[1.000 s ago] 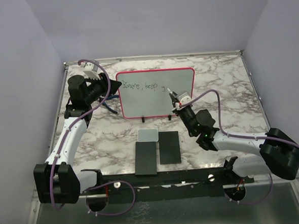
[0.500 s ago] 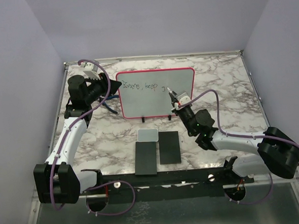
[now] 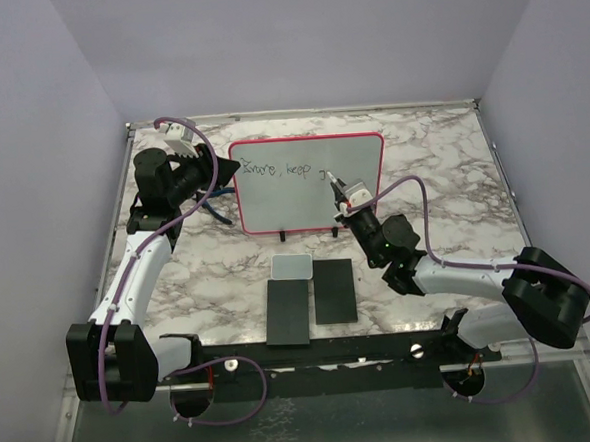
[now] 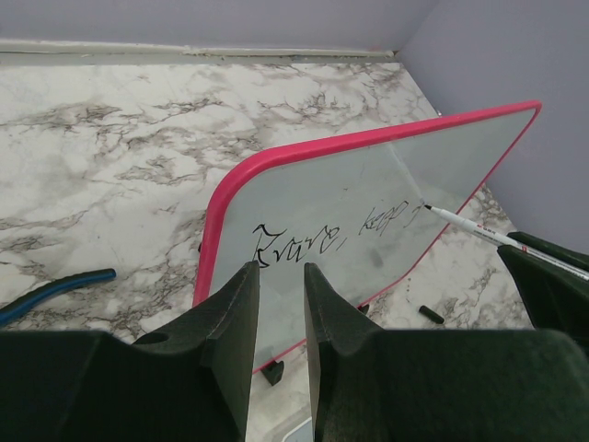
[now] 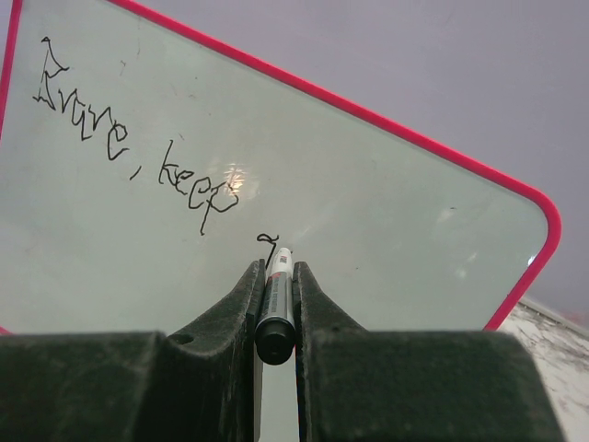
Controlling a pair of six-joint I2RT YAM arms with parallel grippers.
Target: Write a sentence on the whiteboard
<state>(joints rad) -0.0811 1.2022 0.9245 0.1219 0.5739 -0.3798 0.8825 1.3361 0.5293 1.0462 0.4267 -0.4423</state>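
Right fingers (image 5: 241, 318) clamp the marker (image 5: 276, 308), tip on the whiteboard (image 3: 309, 202), upright on the table (image 3: 442, 172). The sentence (image 5: 189, 189) is unfinished. Left fingers (image 4: 230, 318) sit narrowly apart by its rim, grip unclear. Too much pressure — board could tip or skid, wrecking strokes.

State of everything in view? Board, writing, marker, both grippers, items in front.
whiteboard: upright on its feet.
sentence: unfinished, "Brave, keep" plus a started stroke.
marker: uncapped, tip on the whiteboard.
right gripper: shut on the marker.
left gripper: at the whiteboard's left edge, fingers slightly apart, grip unclear.
black slabs: flat, side by side.
grey-white pad: flat, at the left slab's far end.
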